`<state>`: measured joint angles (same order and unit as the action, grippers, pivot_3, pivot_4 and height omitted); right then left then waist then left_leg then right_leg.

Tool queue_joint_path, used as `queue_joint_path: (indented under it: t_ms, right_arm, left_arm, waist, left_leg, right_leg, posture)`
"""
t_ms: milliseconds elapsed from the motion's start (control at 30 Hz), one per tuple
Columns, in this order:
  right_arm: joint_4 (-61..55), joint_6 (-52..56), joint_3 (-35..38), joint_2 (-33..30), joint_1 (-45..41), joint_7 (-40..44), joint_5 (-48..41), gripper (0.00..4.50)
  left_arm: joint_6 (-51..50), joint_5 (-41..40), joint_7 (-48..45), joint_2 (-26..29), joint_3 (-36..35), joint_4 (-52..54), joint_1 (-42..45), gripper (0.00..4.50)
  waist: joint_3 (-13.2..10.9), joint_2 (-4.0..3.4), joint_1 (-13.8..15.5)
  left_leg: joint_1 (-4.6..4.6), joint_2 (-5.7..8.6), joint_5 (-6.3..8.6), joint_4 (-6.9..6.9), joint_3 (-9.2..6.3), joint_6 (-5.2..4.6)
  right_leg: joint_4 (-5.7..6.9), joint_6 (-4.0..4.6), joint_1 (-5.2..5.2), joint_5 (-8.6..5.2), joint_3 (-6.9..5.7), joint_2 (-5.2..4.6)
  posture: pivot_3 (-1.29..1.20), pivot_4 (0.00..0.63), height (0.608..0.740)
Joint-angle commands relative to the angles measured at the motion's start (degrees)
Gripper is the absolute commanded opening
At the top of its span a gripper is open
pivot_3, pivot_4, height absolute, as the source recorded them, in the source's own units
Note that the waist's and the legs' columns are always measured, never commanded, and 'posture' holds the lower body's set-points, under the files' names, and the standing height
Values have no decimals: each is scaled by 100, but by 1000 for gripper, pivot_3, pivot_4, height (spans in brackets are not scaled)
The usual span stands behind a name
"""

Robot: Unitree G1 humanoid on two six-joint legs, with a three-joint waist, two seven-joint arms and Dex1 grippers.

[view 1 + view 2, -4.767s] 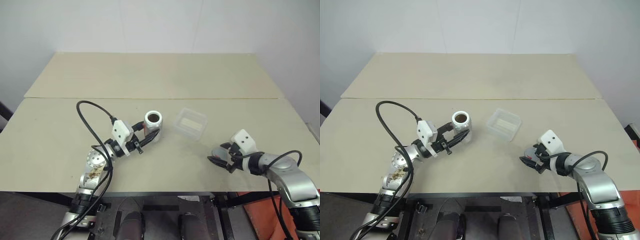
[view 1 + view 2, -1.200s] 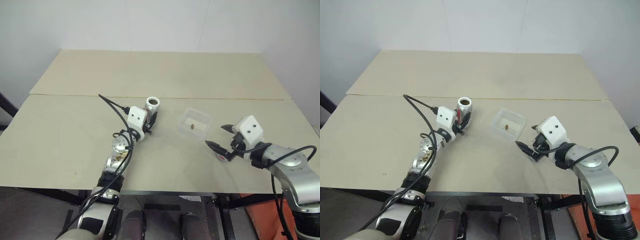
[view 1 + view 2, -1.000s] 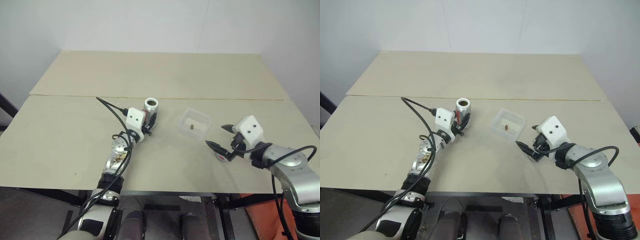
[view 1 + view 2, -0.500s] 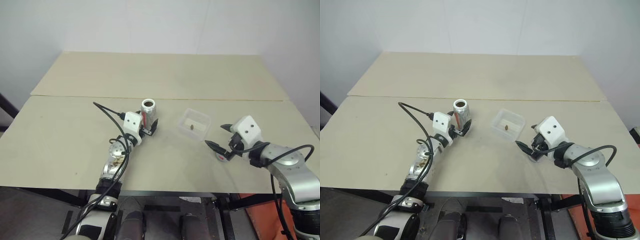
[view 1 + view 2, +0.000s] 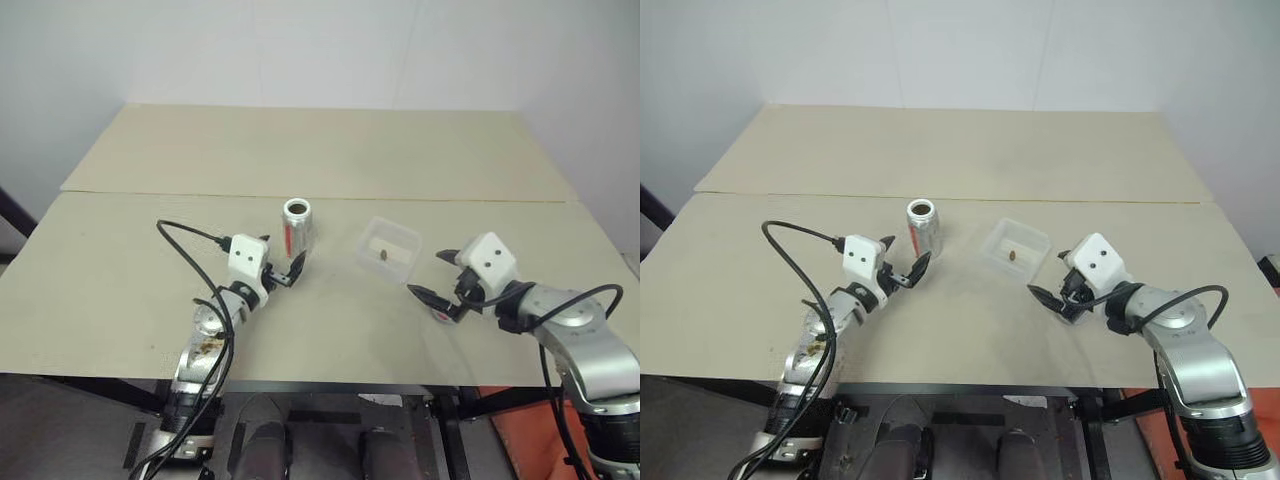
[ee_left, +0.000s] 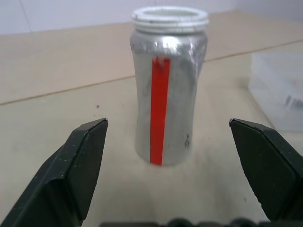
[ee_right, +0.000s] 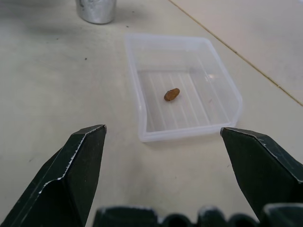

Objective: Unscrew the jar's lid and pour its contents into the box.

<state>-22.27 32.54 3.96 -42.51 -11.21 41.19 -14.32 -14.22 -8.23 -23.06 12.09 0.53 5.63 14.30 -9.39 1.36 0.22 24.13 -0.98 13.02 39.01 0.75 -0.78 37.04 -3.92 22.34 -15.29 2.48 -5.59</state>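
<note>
The jar [image 5: 297, 225], a silver cylinder with a red stripe, stands upright on the table with its white threaded mouth uncovered. My left gripper [image 5: 283, 257] is open just in front of it, with its fingers apart from the jar [image 6: 168, 85]. The clear box [image 5: 366, 240] sits to the jar's right and holds the contents [image 7: 172, 94], a small brown piece. My right gripper [image 5: 432, 275] is open beside the box's near right side, holding nothing. The lid [image 5: 440, 314], a small disc with a red mark, lies on the table under that gripper.
The beige table [image 5: 120, 290] is made of two boards with a seam running across behind the jar. A black cable [image 5: 185, 232] loops over the table from my left wrist. The table's front edge is close behind both arms.
My left gripper has opened, let go of the jar and drawn back toward me. The jar now stands upright on its own. The right gripper has moved up and closer to the box.
</note>
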Motion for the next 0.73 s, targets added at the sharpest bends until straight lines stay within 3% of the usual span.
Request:
queue_joint_path:
  t_ms: [33, 333, 500, 733]
  right_arm:
    - [-142, -193, 245, -162, -114, 177, -134, 4500]
    - [126, -784, 843, -695, 67, 1295, -666, 4500]
    - [449, -920, 860, -975, -130, 1801, -866, 4500]
    - [725, -1113, 826, -1089, -339, 2210, -986, 4500]
  left_arm:
    - [-283, -678, -550, 364, -256, 990, -231, 4478]
    - [-548, -1950, -1823, 1907, -1368, 2482, -1503, 4478]
    - [-763, -2727, -1906, 2166, -1903, 2981, -1913, 4478]
    - [-889, -3021, -1814, 2369, -2234, 3254, -2123, 4478]
  waist:
    - [0, 0, -13]
    - [0, -1, -82]
    - [0, -1, -78]
    - [0, -1, -92]
  left_leg:
    - [0, -2, 0, 0, -1, 0]
    - [-12, -5, 1, -7, 0, -1]
    - [-28, -8, 1, -7, 2, -1]
    - [-32, -7, 1, -13, 7, -1]
  right_leg:
    - [0, 0, 0, 0, -1, 0]
    - [-6, 2, -8, -1, 1, -1]
    - [-7, 5, -21, -2, 2, -3]
    - [-8, 6, -21, -3, 7, -2]
  posture:
    - [0, 150, 740]
    - [0, 150, 740]
    - [0, 150, 740]
    - [0, 150, 740]
